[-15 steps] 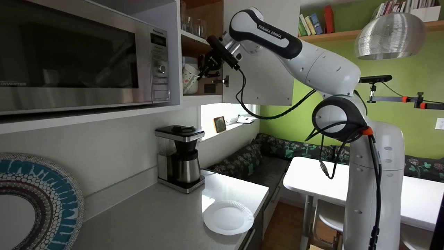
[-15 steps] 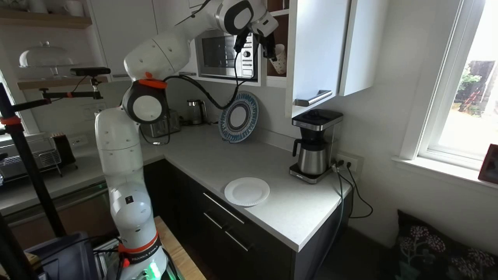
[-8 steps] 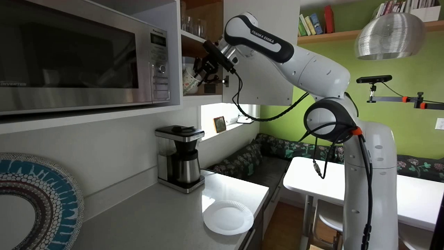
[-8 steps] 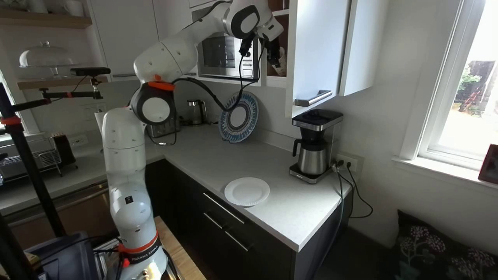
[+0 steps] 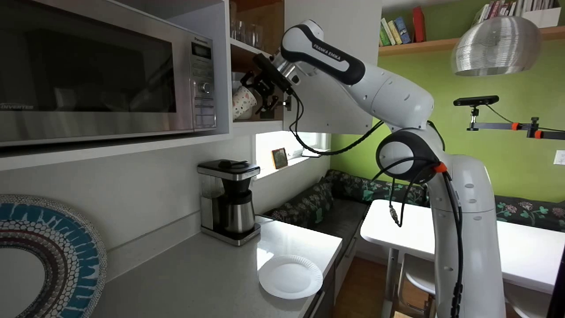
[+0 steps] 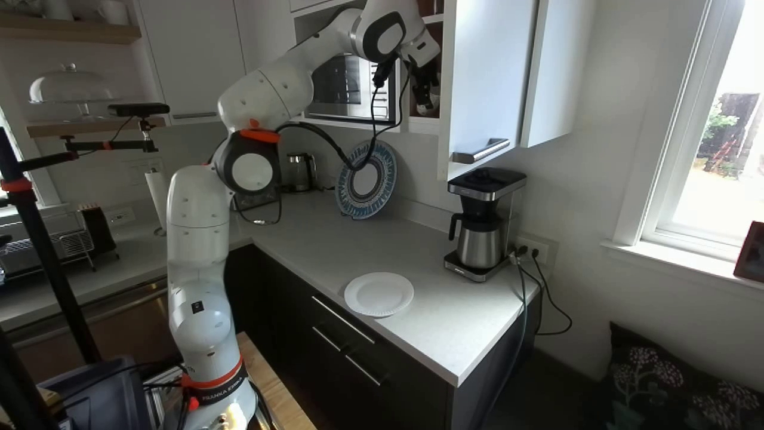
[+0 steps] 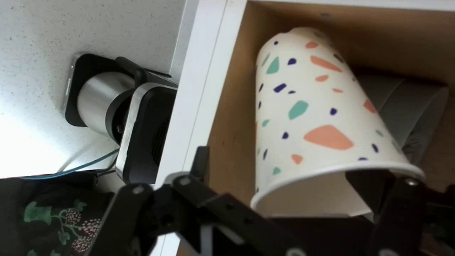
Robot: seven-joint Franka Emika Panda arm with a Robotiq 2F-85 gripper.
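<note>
Cup point(image 7: 312, 106) tilts in cupbd point(image 7: 230, 156), mouth ptly hidden by gripper point(image 7: 286, 172), contact unclear.

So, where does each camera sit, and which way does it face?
An exterior view: apparently by the microwave, looking along the counter toward the green wall; most of the arm shows.
An exterior view: in front of the counter, looking at its drawers and the coffee maker; the arm shows down to its base.
Wrist view: on the arm's wrist, looking at the spotted cup; the open end effector shows.
Both exterior views share the white plate; all three show the coffee maker.
</note>
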